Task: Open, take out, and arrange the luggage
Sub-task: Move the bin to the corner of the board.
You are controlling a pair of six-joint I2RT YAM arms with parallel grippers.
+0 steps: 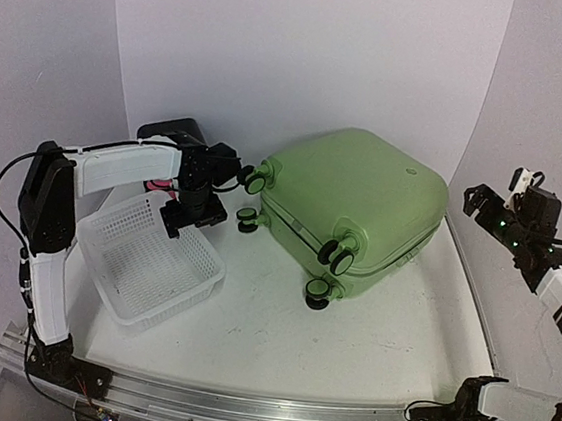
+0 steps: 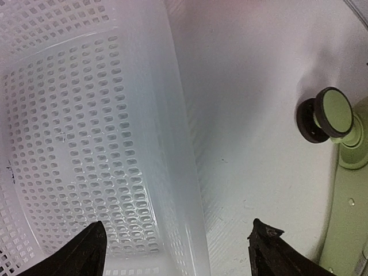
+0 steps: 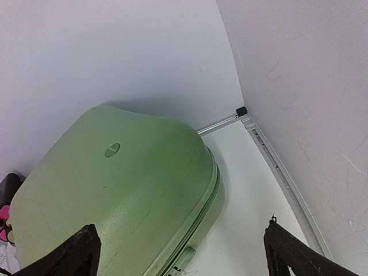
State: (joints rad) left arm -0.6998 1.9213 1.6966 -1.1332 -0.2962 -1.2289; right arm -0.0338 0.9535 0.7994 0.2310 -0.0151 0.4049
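Left gripper (image 2: 178, 227): spread, empty, over basket (image 2: 172, 115) rim; snag risk. Right gripper (image 3: 183, 227): spread, empty, raised. Luggage (image 1: 363, 194): shut, flat, mid-table between arms; may skid if zipper (image 3: 204, 207) is tugged unbraced.

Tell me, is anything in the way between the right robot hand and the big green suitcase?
No, nothing visible is in the way. The right gripper hangs open in the air beside the luggage, with only open space between them.

white walls (image 1: 308, 52), white table (image 1: 277, 341)
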